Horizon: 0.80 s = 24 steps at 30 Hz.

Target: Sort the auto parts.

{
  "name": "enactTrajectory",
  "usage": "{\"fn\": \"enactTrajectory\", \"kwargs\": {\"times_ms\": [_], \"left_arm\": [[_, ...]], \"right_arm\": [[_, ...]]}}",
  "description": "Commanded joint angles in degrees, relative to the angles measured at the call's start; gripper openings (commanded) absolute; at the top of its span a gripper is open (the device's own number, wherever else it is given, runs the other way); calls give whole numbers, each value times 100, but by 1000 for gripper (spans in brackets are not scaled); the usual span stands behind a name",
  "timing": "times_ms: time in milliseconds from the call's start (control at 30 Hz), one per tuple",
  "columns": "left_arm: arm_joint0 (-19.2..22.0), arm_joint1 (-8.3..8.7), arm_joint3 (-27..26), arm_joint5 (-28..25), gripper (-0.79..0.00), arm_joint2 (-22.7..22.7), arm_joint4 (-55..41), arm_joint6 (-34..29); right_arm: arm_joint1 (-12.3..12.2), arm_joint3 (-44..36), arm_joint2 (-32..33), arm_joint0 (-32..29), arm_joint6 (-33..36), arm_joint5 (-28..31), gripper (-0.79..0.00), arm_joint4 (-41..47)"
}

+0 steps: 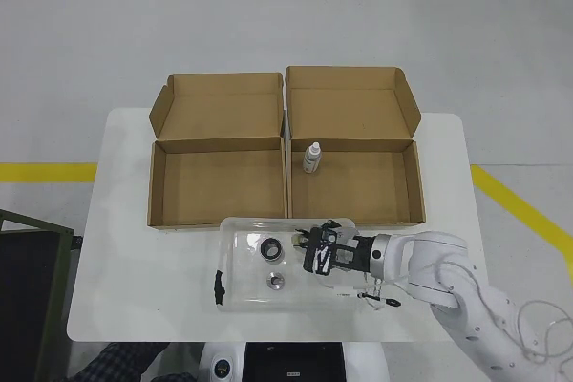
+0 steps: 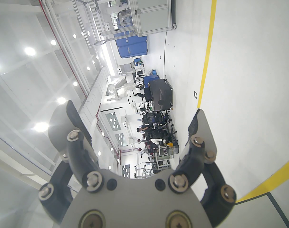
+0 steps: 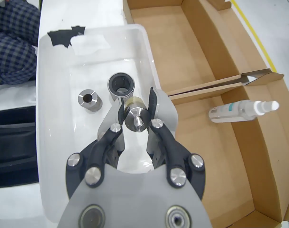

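pale grey floor (image 1: 57,57), yellow line (image 1: 38,172) across it; bright ceiling lights (image 2: 30,51).

Silver part (image 3: 135,119), clear bin (image 3: 59,124), brown boxes (image 3: 182,36), white table (image 3: 63,1), black tape (image 3: 61,36).

Open room above the clear bin (image 3: 148,48); bearing (image 3: 120,87) and bushing (image 3: 90,100) just beyond the right gripper (image 3: 137,102), cardboard box (image 3: 182,48) alongside.
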<state>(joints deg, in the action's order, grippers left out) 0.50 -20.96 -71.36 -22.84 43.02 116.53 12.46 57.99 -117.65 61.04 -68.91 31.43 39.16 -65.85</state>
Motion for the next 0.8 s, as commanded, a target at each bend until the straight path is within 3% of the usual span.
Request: {"fn": "enactTrajectory", "kwargs": {"times_ms": [0, 767], "left_arm": [[0, 0, 0, 0, 0, 0, 0, 0], [0, 0, 0, 0, 0, 0, 0, 0]], "right_arm": [[2, -28, 66, -2, -211, -44, -785, 49], [3, -160, 586, -155, -2021, 115, -785, 54]]}}
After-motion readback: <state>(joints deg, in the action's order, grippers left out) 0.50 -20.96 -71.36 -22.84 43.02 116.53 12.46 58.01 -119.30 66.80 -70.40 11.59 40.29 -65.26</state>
